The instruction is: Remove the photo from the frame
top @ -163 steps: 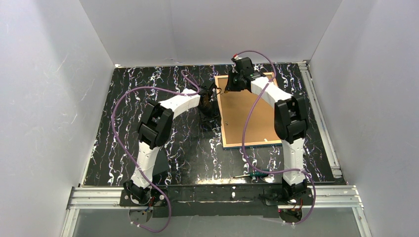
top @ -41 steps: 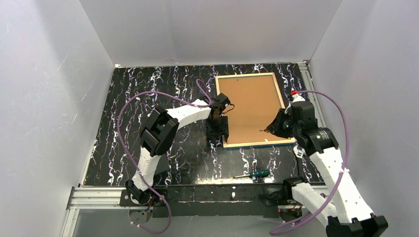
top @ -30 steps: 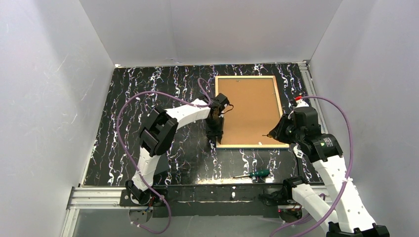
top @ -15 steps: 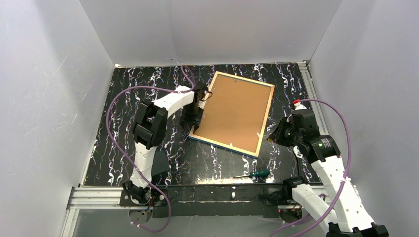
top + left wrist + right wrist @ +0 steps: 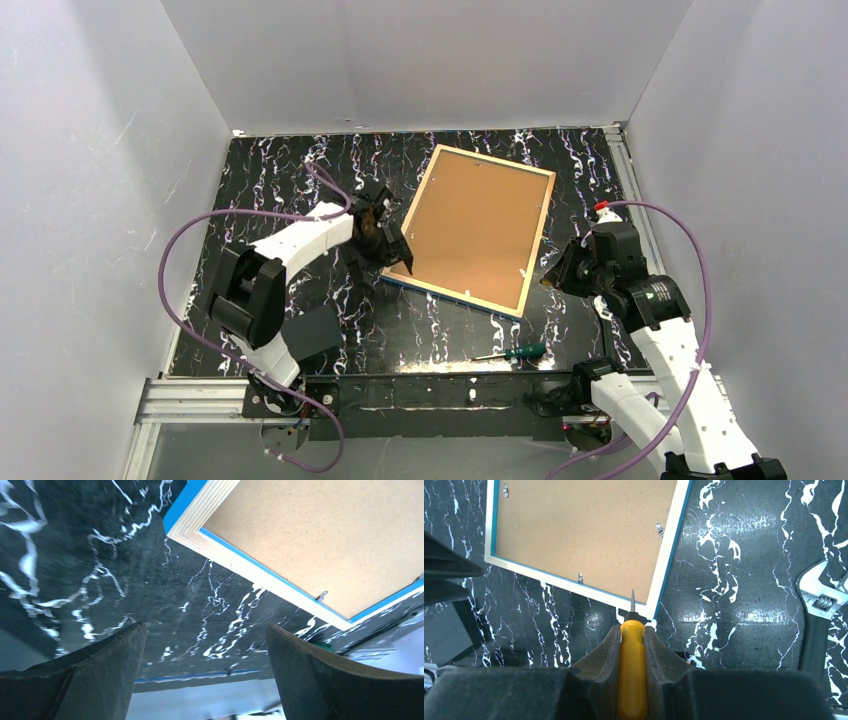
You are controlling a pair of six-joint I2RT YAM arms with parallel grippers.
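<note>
The frame point(image 5: 466, 293) lies face down and askew on the black marbled table, its thin blue edge point(image 5: 186, 502) and pale wood back point(image 5: 668, 565) showing. A brown backing board point(image 5: 476, 228) fills it, so the photo is hidden. My left gripper point(image 5: 397, 256) hovers just off the frame's near left corner, open and empty point(image 5: 205, 675). To the right of the frame's near right corner, my right gripper point(image 5: 552, 280) is shut on a yellow-handled screwdriver point(image 5: 631, 650), whose tip points at that corner.
A green-handled screwdriver point(image 5: 516, 352) lies near the table's front edge. A metal wrench point(image 5: 819, 611) lies to the right. Small metal clips point(image 5: 580, 577) hold the backing board. A dark box point(image 5: 314, 335) sits by the left arm's base. White walls enclose the table.
My left gripper dragged the frame's near left corner leftward, turning the frame askew, then opened, let go and drew back. The right gripper drew back from over the frame to its right with the yellow screwdriver.
</note>
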